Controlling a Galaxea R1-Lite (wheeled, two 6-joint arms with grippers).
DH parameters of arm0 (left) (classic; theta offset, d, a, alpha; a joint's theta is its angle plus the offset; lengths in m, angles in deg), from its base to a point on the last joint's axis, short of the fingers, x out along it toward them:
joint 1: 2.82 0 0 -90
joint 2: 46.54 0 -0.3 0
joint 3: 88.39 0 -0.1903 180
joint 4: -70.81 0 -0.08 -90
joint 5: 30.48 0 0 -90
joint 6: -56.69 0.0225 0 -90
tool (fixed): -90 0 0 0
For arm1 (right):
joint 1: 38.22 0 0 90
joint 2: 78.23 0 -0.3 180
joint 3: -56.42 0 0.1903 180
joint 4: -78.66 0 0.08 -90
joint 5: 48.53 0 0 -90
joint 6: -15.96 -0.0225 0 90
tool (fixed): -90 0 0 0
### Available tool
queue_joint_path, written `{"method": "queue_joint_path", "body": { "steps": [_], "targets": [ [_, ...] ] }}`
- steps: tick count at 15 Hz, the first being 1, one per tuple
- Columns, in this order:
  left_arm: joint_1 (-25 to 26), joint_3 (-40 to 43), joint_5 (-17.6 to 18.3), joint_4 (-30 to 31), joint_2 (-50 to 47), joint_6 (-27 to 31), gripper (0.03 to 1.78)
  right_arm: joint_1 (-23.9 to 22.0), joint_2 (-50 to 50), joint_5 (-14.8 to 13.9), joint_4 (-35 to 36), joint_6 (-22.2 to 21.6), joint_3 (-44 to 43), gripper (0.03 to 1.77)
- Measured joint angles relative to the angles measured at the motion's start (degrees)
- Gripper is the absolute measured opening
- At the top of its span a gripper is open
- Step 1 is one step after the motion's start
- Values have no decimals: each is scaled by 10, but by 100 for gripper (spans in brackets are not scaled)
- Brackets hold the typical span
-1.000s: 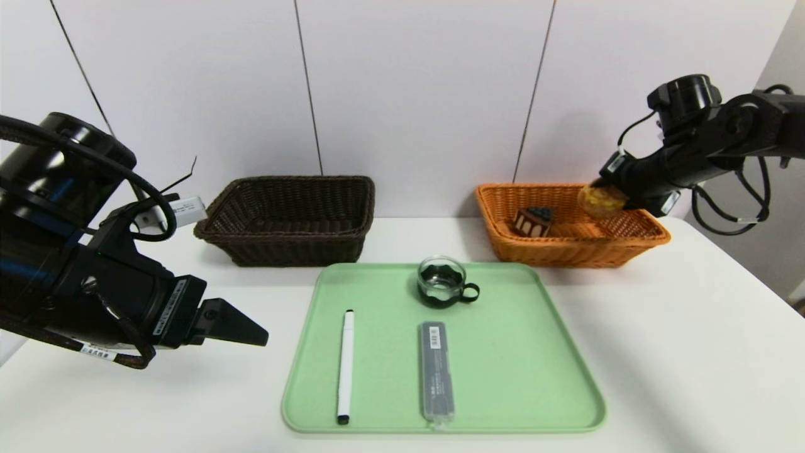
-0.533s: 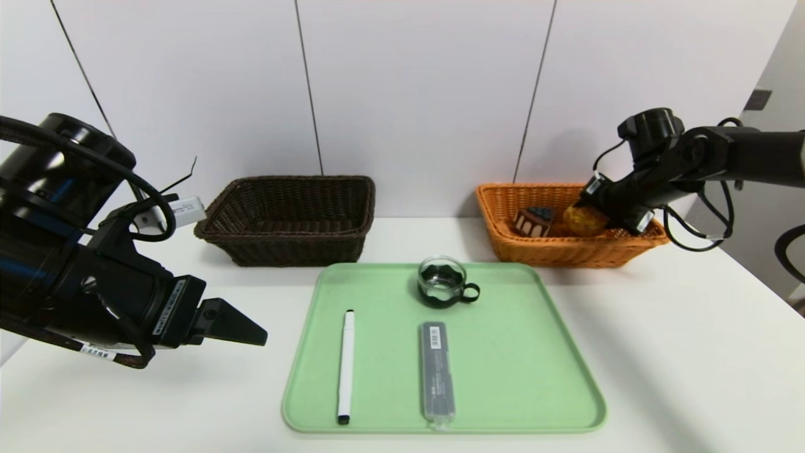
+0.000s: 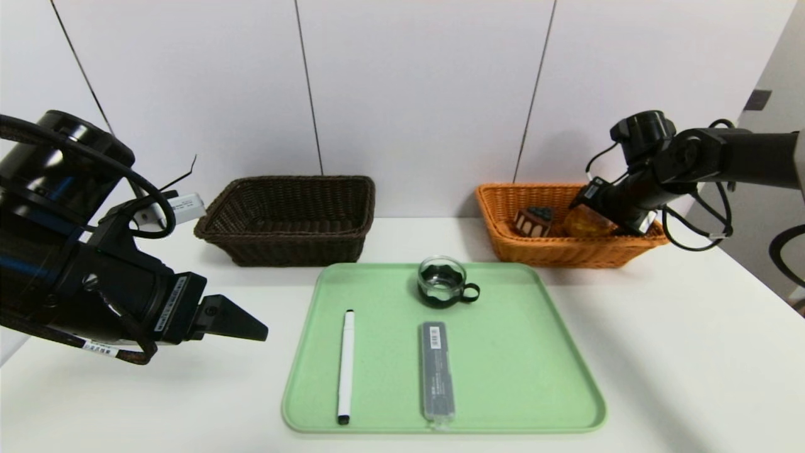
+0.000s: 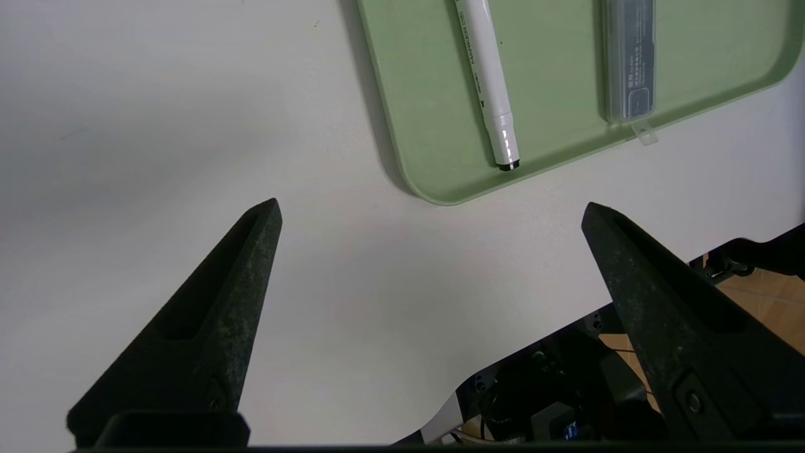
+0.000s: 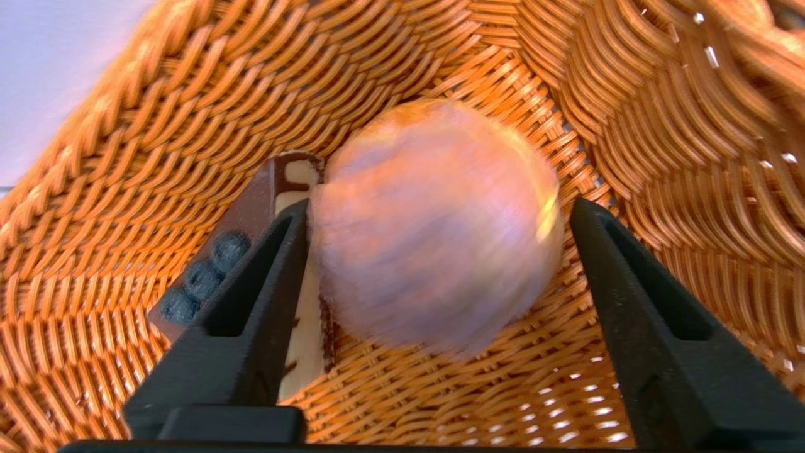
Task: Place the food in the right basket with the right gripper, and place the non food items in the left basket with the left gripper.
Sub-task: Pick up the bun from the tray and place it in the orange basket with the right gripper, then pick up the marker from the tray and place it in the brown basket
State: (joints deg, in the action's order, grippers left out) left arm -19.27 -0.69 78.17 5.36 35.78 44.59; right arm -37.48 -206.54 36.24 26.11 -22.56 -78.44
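Cream puff let go in the orange basket

The right gripper (image 5: 440, 211), fingers spread, brackets the cream puff (image 5: 434, 226) beside the chocolate cake wedge (image 3: 532, 222) inside the orange basket (image 3: 553, 251); the left gripper (image 4: 431, 211) hangs wide open near the green tray (image 3: 541, 377).

Lab test bench: bare white table (image 3: 679, 352), plain panelled wall (image 3: 415, 94), cabling.

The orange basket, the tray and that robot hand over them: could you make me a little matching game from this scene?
Things:
1. cream puff
2. marker pen
3. glass cup
4. dark brown basket

Places or states:
A. far end of the green tray
B. nothing visible inside
C. orange basket, beside the cake wedge
D. lying left of the grey case

Pairs: 1-C, 2-D, 3-A, 4-B
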Motion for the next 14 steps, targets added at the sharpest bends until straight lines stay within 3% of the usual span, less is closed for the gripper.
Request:
{"method": "queue_joint_path", "body": {
  "steps": [8,14],
  "targets": [
    [0,-5,-14,2,-13,-1,169,13,55,2,-6,3,1,161],
    [-15,-37,-11,1,-38,-5,169,103,175,-5,-103,-1,7,166]
  ]
}}
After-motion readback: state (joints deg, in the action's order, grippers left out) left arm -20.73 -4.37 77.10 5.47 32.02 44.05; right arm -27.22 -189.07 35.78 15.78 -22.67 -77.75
